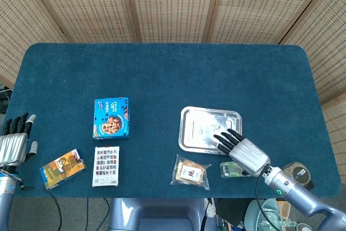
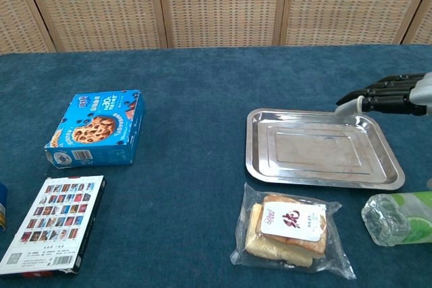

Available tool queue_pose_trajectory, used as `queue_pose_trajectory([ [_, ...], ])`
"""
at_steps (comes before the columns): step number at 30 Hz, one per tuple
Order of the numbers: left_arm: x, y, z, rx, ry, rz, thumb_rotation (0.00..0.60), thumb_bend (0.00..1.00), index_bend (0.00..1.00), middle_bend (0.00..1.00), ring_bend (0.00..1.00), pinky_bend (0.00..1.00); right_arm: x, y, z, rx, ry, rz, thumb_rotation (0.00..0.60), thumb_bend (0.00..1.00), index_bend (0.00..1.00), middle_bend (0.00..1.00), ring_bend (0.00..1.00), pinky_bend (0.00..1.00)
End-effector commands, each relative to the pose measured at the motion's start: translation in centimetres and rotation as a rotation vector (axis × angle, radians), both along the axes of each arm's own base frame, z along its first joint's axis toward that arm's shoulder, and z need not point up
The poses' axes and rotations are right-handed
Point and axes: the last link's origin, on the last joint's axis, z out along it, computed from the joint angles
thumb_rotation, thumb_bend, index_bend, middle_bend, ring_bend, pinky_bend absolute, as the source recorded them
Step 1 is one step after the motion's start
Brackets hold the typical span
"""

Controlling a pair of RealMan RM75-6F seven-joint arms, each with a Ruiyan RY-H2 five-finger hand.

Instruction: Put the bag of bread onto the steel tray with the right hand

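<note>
Right hand (image 1: pixel 242 150) hovers over the steel tray (image 1: pixel 208 117), fingers spread, holding nothing. The tray is bare; the bag of bread (image 2: pixel 290 229) lies just before it on the table. Left hand (image 1: pixel 13 144) sits open at the left edge.

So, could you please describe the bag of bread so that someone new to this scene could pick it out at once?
Start at the steel tray on the right half of the blue table. Just in front of its near-left corner, by the table's near edge, lies the bag of bread. It is the only clear plastic pouch, with sliced bread and a white label inside, unlike the green bottle to its right.
</note>
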Motion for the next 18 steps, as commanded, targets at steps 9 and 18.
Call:
queue_pose_trajectory([
  [9, 0.1, 0.1, 0.2, 0.005, 0.002, -0.006, 0.6, 0.5, 0.0, 0.0, 0.0, 0.0, 2.1, 1.3, -2.7, 0.097, 0.059, 0.034, 0.6, 0.22, 0.01, 0.0, 0.0, 0.0],
  [18, 0.4, 0.0, 0.2, 0.008, 0.009, -0.023, 0.6, 0.5, 0.0, 0.0, 0.0, 0.0, 3.2, 0.7, -3.9, 0.118, 0.084, 0.039, 0.6, 0.23, 0.01, 0.0, 0.0, 0.0],
])
